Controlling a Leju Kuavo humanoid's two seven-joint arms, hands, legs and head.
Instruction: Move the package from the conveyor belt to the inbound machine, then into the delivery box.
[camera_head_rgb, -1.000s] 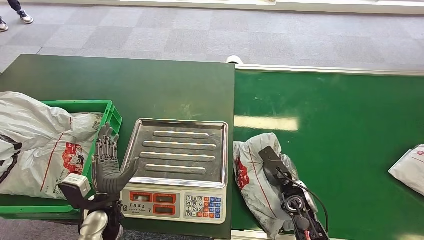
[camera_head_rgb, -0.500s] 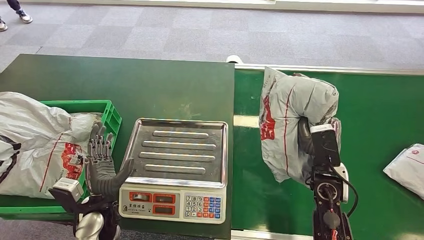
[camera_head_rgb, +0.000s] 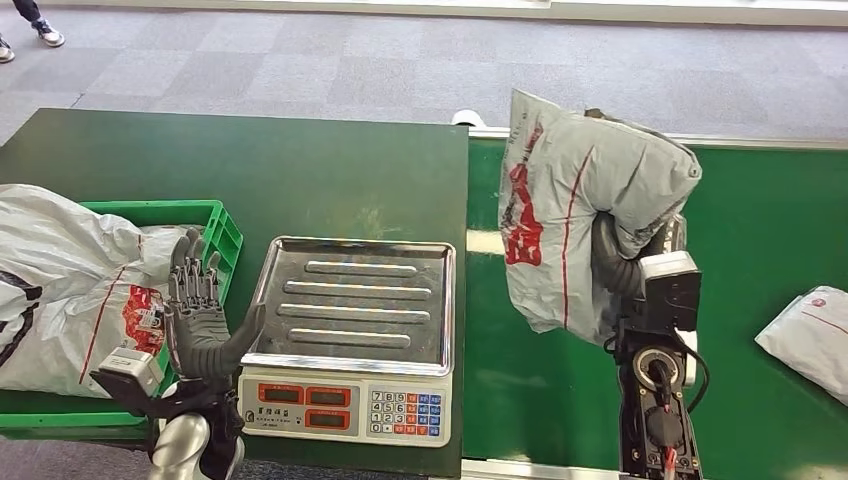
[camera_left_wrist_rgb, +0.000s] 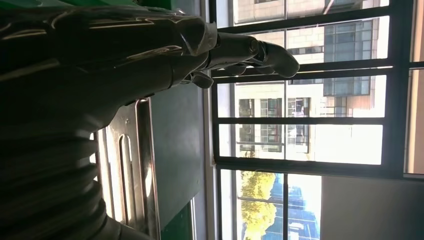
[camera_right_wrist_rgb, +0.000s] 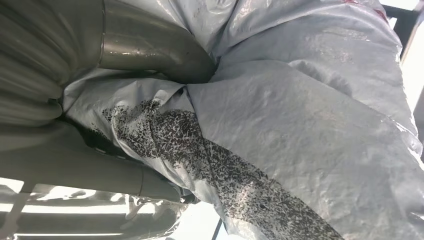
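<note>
Two more packages lay around: one (camera_head_rgb: 812, 340) on the conveyor belt (camera_head_rgb: 760, 230), another (camera_head_rgb: 70, 280) in the green crate (camera_head_rgb: 228, 232). Between them stood the scale (camera_head_rgb: 350, 335). Right hand (camera_head_rgb: 618, 265) clutched the grey package (camera_head_rgb: 575, 215) aloft above the belt, long axis upright. Left hand (camera_head_rgb: 200, 320) hovered with fingers spread, holding nothing.

— Left hand (camera_head_rgb: 205, 325): dark grey metal, segmented fingers, thick smooth thumb; small white box at the wrist, rounded silver forearm below.

— And the right hand (camera_head_rgb: 612, 262)?

— Dark grey too. White-topped black block at the wrist, round silver ring under it, black cable looping alongside, red wire lower down.

— Up close?

— Grey ribbed cover (camera_right_wrist_rgb: 25, 60), thick glossy grey thumb (camera_right_wrist_rgb: 150, 45).
</note>
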